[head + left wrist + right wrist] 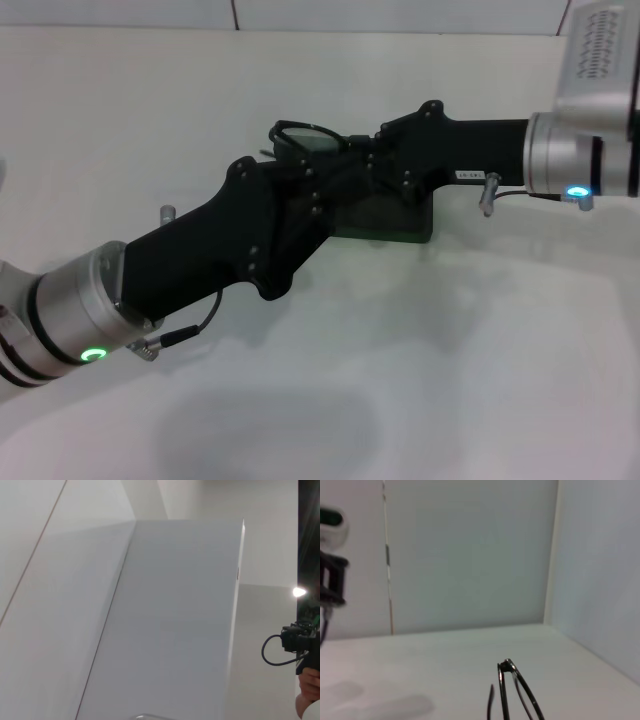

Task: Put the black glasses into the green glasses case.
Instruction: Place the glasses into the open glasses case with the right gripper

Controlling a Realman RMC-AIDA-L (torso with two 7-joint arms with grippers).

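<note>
Where claws meet, green glasses case mostly hidden.

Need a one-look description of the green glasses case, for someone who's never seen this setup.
Look at the white table, where the two black arms meet mid-table. The green glasses case is held up in the left gripper, mostly covered. It is a solid dark green slab, unlike the thin-framed black glasses just beyond.
</note>
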